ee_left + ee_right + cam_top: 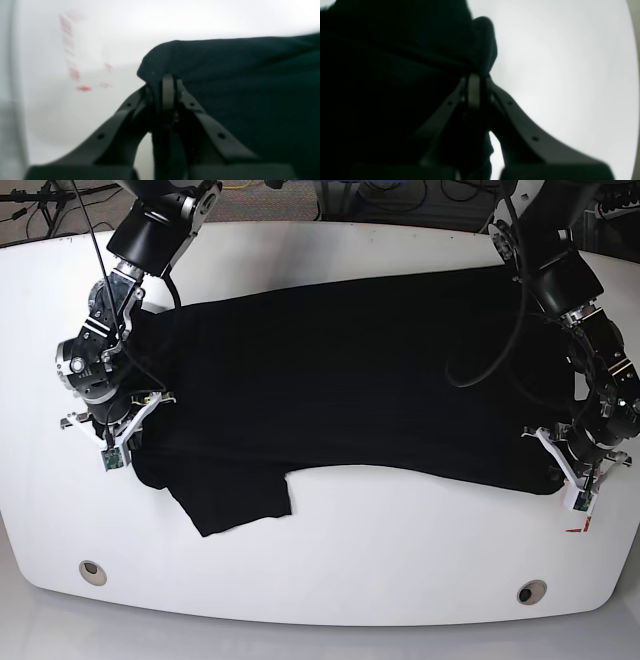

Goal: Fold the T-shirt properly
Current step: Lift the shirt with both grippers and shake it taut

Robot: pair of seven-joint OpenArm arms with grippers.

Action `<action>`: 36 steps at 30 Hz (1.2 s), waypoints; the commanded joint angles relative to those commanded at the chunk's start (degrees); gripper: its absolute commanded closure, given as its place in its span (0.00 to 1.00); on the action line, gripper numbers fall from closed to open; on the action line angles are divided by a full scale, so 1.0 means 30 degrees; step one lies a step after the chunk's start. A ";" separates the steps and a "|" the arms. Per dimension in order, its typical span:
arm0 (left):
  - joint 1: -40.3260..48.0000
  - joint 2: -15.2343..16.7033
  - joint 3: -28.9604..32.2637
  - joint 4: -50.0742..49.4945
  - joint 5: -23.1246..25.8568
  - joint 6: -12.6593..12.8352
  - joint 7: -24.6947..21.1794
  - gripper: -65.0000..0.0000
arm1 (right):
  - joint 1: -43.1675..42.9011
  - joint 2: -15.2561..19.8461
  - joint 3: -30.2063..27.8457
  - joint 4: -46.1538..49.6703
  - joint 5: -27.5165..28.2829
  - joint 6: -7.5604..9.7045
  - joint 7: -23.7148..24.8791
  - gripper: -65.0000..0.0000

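Presently the T-shirt (350,370) lies spread across the white counter (330,560). Left gripper (168,82) is clamped on a cloth edge at the right. Right gripper (476,80) likewise pinches cloth at the left.

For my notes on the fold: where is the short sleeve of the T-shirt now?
In the base view, the sleeve lies flat at the T-shirt's lower left edge, below the right gripper.

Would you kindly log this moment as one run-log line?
left hand: shut on T-shirt edge | right hand: shut on T-shirt edge | T-shirt: spread across table, one sleeve out
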 joint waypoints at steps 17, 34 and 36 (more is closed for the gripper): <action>-0.6505 0.0000 0.0293 0.1114 0.0147 0.0000 0.2725 1.00 | 0.5685 0.2725 -0.4220 -0.0088 0.0000 0.0000 -0.1700 1.00; -1.4945 -0.1260 0.0322 0.1641 0.0059 0.0000 0.5656 1.00 | 1.4125 0.5187 -0.7150 0.0029 0.0117 0.0000 -0.5538 1.00; -1.5209 -0.1289 0.0322 0.1641 0.0059 0.0000 0.5832 1.00 | 1.4593 0.5245 -0.7150 0.0029 0.0117 0.0000 -0.5949 1.00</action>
